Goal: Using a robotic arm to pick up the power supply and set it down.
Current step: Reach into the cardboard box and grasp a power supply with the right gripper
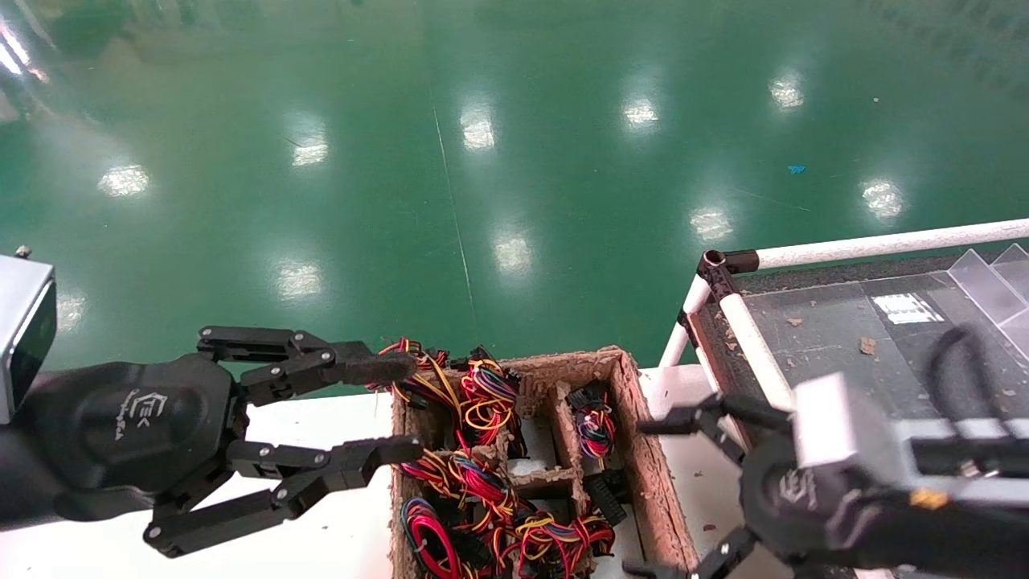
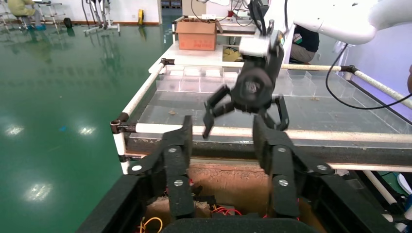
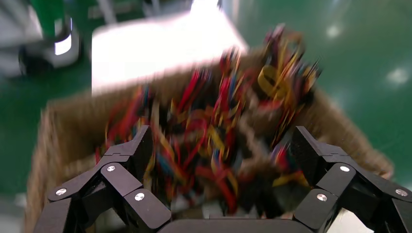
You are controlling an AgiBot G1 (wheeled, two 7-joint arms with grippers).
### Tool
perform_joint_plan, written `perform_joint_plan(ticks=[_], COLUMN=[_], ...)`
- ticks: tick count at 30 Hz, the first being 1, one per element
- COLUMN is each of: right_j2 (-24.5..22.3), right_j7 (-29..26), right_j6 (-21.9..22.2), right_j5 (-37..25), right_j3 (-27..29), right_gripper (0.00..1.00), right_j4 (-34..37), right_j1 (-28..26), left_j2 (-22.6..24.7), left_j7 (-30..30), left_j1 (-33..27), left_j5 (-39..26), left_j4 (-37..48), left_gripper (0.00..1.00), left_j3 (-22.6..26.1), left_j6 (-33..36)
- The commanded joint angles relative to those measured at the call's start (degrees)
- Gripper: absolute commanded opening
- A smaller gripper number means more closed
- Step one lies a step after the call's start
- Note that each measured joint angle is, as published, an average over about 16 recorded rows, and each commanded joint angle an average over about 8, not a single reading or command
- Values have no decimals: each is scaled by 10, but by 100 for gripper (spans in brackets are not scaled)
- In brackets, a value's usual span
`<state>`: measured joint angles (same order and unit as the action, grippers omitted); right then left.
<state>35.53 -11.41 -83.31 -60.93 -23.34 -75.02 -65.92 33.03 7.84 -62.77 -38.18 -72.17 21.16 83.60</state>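
Nothing is picked yet, as far as I can judge: my right gripper is spread wide, my left only partly open, and both hold nothing, so the grasp, the lift and the set-down all remain.

My left gripper hangs at the tray's near wall, its fingertips just over the rim, and the closest wire bundle lies right beyond those tips. My right gripper sits on the opposite side of the tray, jaws apart and facing the wires in its wrist view.

The tray is divided brown pulp, and its compartments are stuffed with red, yellow and orange wires and black connectors. The power supplies are in there between my two grippers: they are these bundles of wires with their connectors, but I cannot tell how any lies.
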Motion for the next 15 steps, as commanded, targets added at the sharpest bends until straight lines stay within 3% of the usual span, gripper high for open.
perform_joint_plan(ticks=[1, 6, 15], right_j2=[3, 19, 52], right_j7=[-9, 2, 43], right_j6=[-2, 6, 13], right_j5=[-37, -96, -146], right_j3=[-16, -37, -60], right_gripper=[100, 100, 100], right_j4=[-9, -17, -21], right_j1=[-15, -35, -45], left_j2=[0, 0, 0], left_j7=[0, 0, 0], left_j1=[0, 0, 0], left_j5=[0, 0, 0], left_j4=[0, 0, 0], left_gripper=[100, 100, 100], left_j3=[0, 0, 0], left_j6=[0, 0, 0])
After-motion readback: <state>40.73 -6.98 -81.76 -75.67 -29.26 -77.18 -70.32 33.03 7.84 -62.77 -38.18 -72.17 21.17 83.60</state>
